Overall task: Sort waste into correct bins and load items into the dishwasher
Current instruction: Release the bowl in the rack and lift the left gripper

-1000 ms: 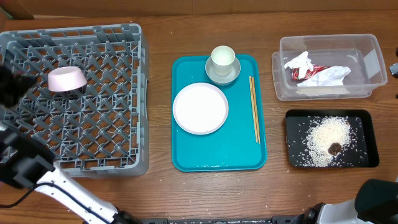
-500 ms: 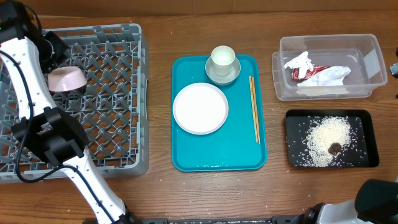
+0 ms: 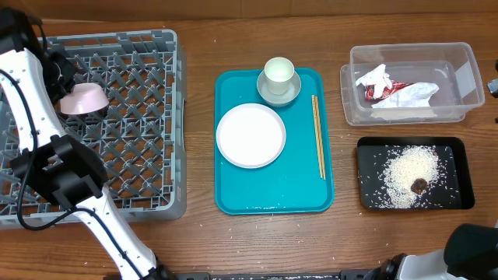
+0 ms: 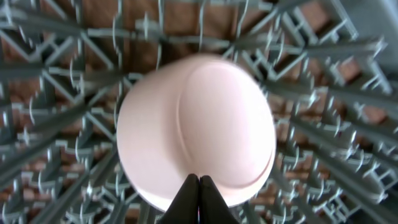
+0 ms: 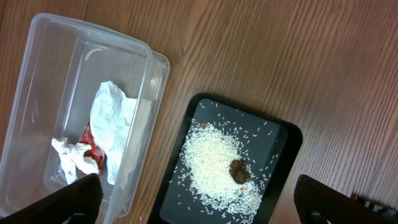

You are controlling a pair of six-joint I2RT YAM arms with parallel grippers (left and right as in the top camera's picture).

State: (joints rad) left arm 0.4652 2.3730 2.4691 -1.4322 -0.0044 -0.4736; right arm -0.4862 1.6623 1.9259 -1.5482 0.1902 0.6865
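left gripper (image 4: 199, 190): pinched fully shut, holding nothing | bowl (image 4: 199, 124): just beyond the tips, rim down on the crate (image 4: 323, 118) lattice, likely so it drains; tips at its near edge, contact unclear | right gripper (image 5: 200, 198): spread wide, empty, above the rice (image 5: 211, 163), its tray (image 5: 283, 146) and the tub (image 5: 50, 93)

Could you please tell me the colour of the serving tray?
The tray is teal; clearest overhead.

Crate (image 3: 140, 155) at left, small bowl (image 3: 84, 99) upturned in its rear-left part, serving tray (image 3: 272, 187) at centre bearing plate (image 3: 250, 135), cup (image 3: 278, 71) in second bowl (image 3: 278, 92) behind the plate, chopsticks (image 3: 318, 136) along the tray's right side, tub (image 3: 467, 70) at rear right holding napkin (image 3: 375, 78) and wrapper (image 3: 387, 91), shallow tray (image 3: 459, 194) before it holding rice (image 3: 406, 173) and scrap (image 3: 419, 186).
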